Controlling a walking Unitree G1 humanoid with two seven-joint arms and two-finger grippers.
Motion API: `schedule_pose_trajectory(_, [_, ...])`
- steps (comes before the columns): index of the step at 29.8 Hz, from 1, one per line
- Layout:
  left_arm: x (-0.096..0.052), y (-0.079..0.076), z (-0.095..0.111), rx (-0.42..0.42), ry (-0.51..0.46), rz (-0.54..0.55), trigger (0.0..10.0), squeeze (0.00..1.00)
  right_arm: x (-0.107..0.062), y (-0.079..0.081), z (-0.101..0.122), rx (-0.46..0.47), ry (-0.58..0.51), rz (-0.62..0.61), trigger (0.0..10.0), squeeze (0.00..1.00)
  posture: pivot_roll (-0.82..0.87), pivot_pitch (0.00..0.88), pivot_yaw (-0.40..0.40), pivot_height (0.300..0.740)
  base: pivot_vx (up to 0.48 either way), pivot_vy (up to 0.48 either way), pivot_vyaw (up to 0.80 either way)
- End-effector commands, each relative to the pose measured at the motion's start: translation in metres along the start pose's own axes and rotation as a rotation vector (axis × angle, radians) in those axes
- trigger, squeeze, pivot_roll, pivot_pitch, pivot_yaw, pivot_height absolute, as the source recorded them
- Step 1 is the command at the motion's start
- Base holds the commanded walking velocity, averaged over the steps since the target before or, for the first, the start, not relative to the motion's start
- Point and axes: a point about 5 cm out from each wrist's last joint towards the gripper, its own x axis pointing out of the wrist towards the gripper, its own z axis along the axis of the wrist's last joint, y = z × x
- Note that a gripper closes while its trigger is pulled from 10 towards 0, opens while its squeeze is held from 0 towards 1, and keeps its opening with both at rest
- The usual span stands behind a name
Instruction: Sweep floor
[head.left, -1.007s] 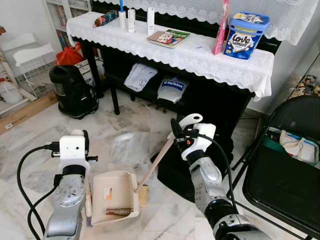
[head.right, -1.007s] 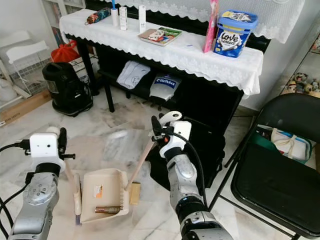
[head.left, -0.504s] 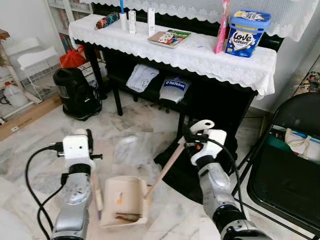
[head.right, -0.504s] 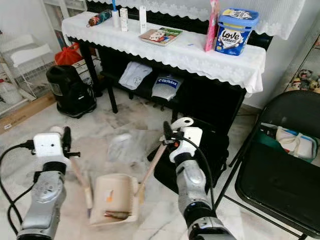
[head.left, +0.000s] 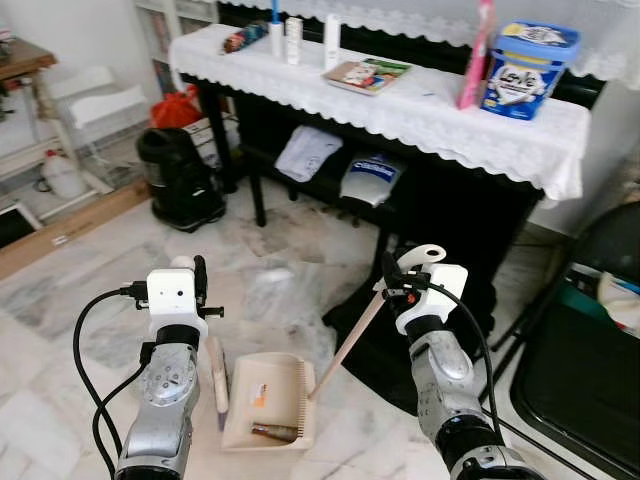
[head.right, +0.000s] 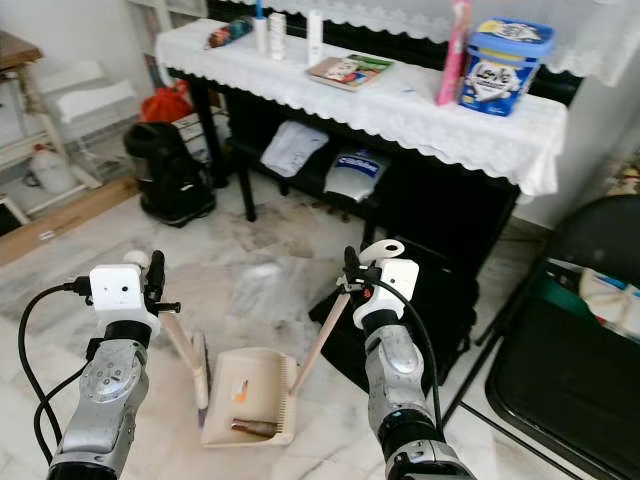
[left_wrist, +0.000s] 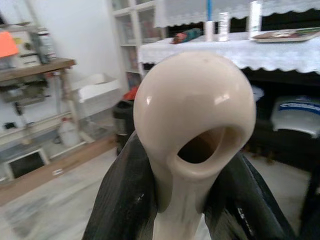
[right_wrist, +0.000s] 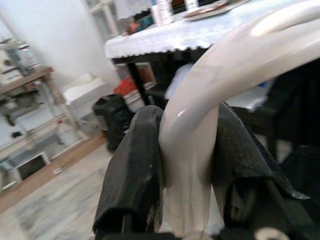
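Note:
A cream dustpan (head.left: 262, 412) rests on the marble floor between my arms, with a brown stick-like bit (head.left: 273, 432) and a small orange scrap (head.left: 258, 400) inside it. My left gripper (head.left: 192, 285) is shut on the end of the brush's handle (left_wrist: 192, 120), its black fingers (left_wrist: 117, 200) on either side. My right gripper (head.left: 390, 285) is shut on the hooked top of the cream dustpan handle (right_wrist: 190, 150). The dustpan's handle (head.left: 345, 345) slants down to its right edge, where it joins the pan.
A black piano with a lace cloth (head.left: 400, 110) stands ahead, carrying bottles, a book and a blue tub. A black bag (head.left: 400, 345) lies on the floor by my right arm. A black vacuum (head.left: 185, 180) stands at the left, a black folding chair (head.left: 590, 390) at the right.
The camera has shifted, so the whole scene sits further right. Both grippers keep their hold. The dustpan still lies between my arms, and the brush end sits at its left edge.

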Motion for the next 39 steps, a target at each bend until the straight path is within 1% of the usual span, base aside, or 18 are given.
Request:
schedule_pose_trajectory(1, [0.004, 0.0, 0.01, -0.005, -0.062, -0.004, 10.0, 0.0, 0.006, 0.006, 0.009, 0.009, -0.048, 0.011, 10.0, 0.0, 0.06, 0.0, 0.016, 0.74, 0.0, 0.0, 0.8])
schedule_pose_trajectory(9, [0.003, -0.003, 0.009, 0.013, -0.063, -0.022, 10.0, 0.0, 0.006, 0.008, 0.007, 0.008, -0.038, 0.021, 10.0, 0.0, 0.07, 0.0, 0.009, 0.74, 0.0, 0.0, 0.8])
schedule_pose_trajectory(19, [0.003, 0.0, 0.008, 0.023, -0.061, -0.017, 10.0, 0.0, 0.008, 0.014, 0.006, 0.018, -0.029, 0.036, 10.0, 0.0, 0.09, 0.0, 0.007, 0.74, 0.0, 0.0, 0.8])
schedule_pose_trajectory(26, [0.007, 0.002, 0.011, 0.027, -0.07, 0.002, 10.0, 0.0, 0.012, 0.017, 0.009, 0.017, -0.036, 0.049, 10.0, 0.0, 0.08, 0.0, 0.008, 0.74, 0.0, 0.0, 0.8])
schedule_pose_trajectory(30, [0.008, 0.002, 0.011, 0.021, -0.07, 0.019, 10.0, 0.0, 0.012, 0.016, 0.01, 0.009, -0.038, 0.052, 10.0, 0.0, 0.07, 0.0, 0.001, 0.74, 0.0, 0.0, 0.8])
schedule_pose_trajectory(34, [0.005, 0.0, 0.011, 0.016, -0.068, 0.036, 10.0, 0.0, 0.015, 0.015, 0.014, 0.002, -0.042, 0.063, 10.0, 0.0, 0.08, 0.0, -0.035, 0.74, 0.0, 0.0, 0.8])
schedule_pose_trajectory(39, [0.004, 0.001, 0.011, 0.023, -0.07, 0.045, 10.0, 0.0, 0.018, 0.017, 0.016, -0.003, -0.037, 0.073, 10.0, 0.0, 0.09, 0.0, -0.047, 0.74, 0.0, 0.0, 0.8])
